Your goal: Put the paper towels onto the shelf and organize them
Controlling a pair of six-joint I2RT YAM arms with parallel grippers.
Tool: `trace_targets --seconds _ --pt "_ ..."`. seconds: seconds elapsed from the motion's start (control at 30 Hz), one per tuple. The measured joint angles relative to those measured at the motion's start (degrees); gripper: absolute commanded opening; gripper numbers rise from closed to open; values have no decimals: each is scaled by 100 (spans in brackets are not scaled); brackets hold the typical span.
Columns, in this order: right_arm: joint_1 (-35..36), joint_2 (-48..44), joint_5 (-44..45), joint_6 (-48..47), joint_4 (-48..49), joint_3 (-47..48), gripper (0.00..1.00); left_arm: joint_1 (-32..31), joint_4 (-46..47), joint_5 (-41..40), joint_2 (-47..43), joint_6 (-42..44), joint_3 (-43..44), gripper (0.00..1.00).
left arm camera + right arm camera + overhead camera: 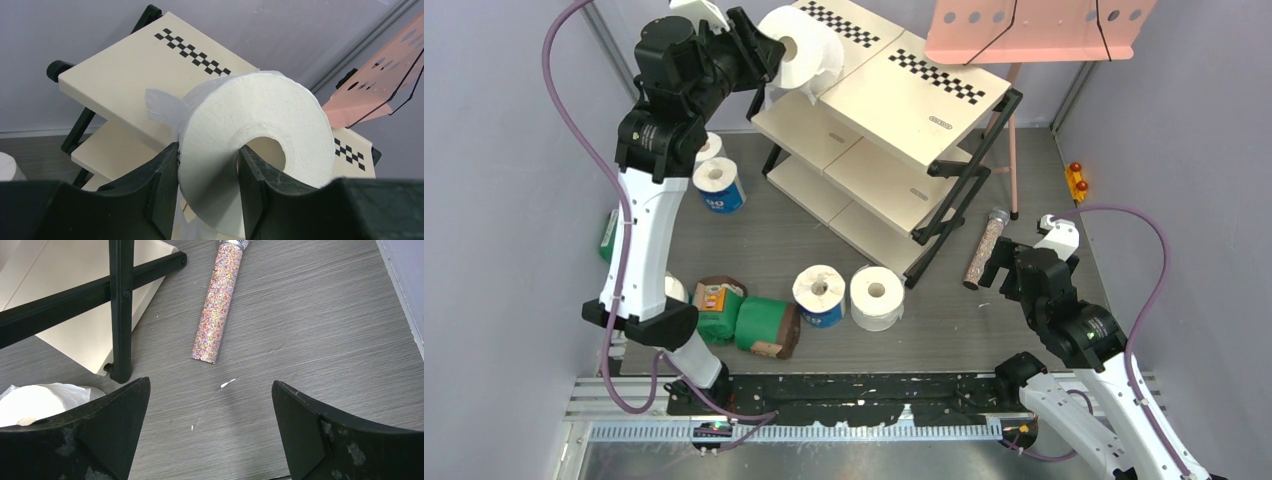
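My left gripper (pixel 774 55) (pixel 208 155) is opening on a plain white paper towel roll (pixel 802 48) (pixel 260 110), one finger inside its hollow core and the other on its outer wall. The roll hangs at the upper left corner of the shelf (pixel 894 110) (pixel 125 75), above the top board. On the floor lie a white roll (pixel 877 297), a blue roll (pixel 820 295), two green rolls (pixel 764 325) (pixel 717 305) and another blue roll (pixel 719 185). My right gripper (pixel 1004 265) (pixel 210 385) stands open over bare floor, holding nothing.
A thin speckled tube (pixel 984 248) (pixel 217 305) lies right of the shelf's black leg (pixel 121 315). The pink music stand (pixel 1034 30) (pixel 380 75) rises behind the shelf. A small orange object (pixel 1076 180) sits by the right wall. Grey walls enclose the floor.
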Motion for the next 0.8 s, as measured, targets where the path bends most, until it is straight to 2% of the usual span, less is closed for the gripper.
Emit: trace_targets --seconds 0.27,0.4,0.63,0.8 --pt "0 0 4 17 0 0 100 0 389 -4 151 -96 22 53" --pt "0 0 20 20 0 0 100 0 612 -26 214 -179 22 60" --pt "0 0 33 20 0 0 100 0 1043 -125 284 -260 22 84" --pt "0 0 42 24 0 0 100 0 1211 -229 262 -118 -26 85"
